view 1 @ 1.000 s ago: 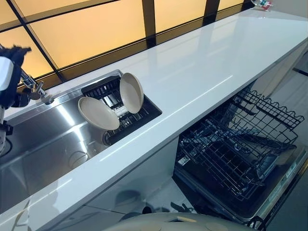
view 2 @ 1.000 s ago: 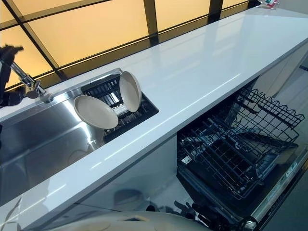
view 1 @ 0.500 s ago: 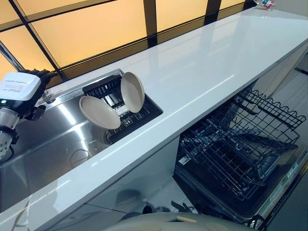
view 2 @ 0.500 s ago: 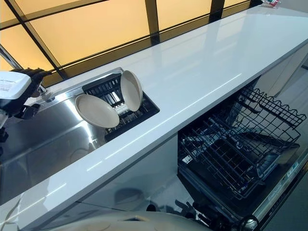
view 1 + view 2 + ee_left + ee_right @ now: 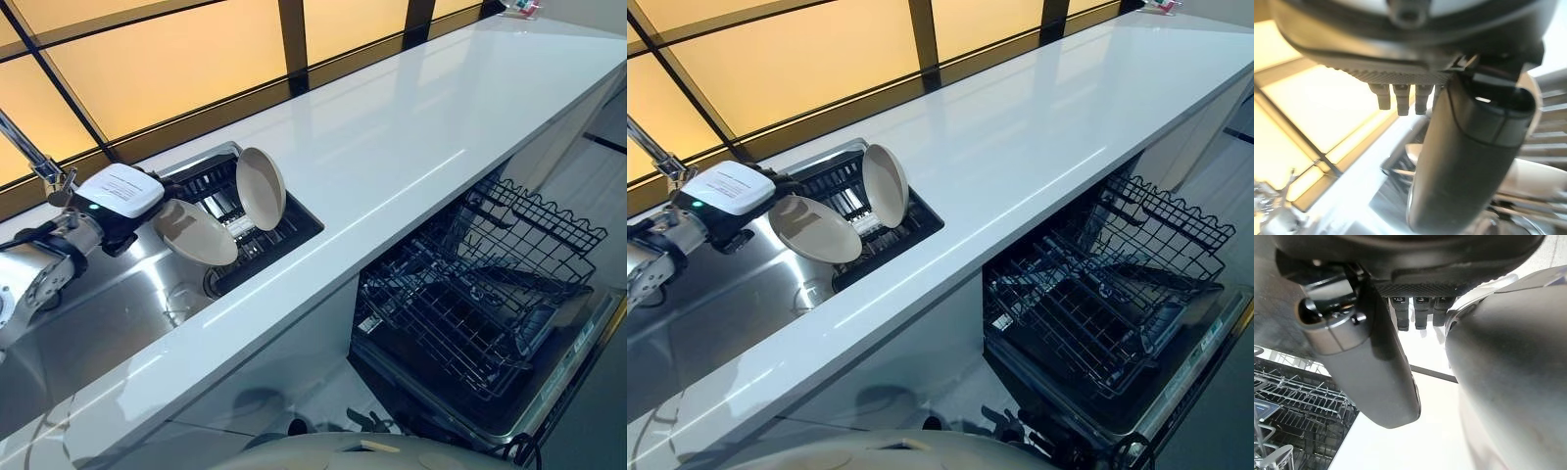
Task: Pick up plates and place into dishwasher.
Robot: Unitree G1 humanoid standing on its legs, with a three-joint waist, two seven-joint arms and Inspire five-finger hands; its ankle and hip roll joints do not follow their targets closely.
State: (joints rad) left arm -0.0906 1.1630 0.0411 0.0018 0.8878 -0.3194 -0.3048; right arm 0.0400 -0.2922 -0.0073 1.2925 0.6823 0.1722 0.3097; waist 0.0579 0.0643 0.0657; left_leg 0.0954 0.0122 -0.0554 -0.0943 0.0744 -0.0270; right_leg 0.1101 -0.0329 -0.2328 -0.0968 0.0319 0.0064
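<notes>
Two cream plates stand in a black rack (image 5: 290, 223) at the sink's right end. One plate (image 5: 201, 235) leans low towards the sink, and the other plate (image 5: 261, 187) stands nearly upright behind it. My left hand (image 5: 120, 190), with a white cover on its back, hovers open over the sink at the leaning plate's upper left edge. I cannot tell whether it touches the plate. In the left wrist view the thumb (image 5: 1471, 161) points at the cream plate (image 5: 1540, 176). My right hand (image 5: 1376, 372) hangs open beside the open dishwasher.
The steel sink (image 5: 108, 313) has a faucet (image 5: 37, 163) at its back left. A long white countertop (image 5: 411, 137) runs to the right beneath a window. Below its front edge the dishwasher stands open, its wire rack (image 5: 480, 284) pulled out.
My left arm has swung right from beside the faucet to the leaning plate's edge. The plates have not moved. The camera has shifted slightly.
</notes>
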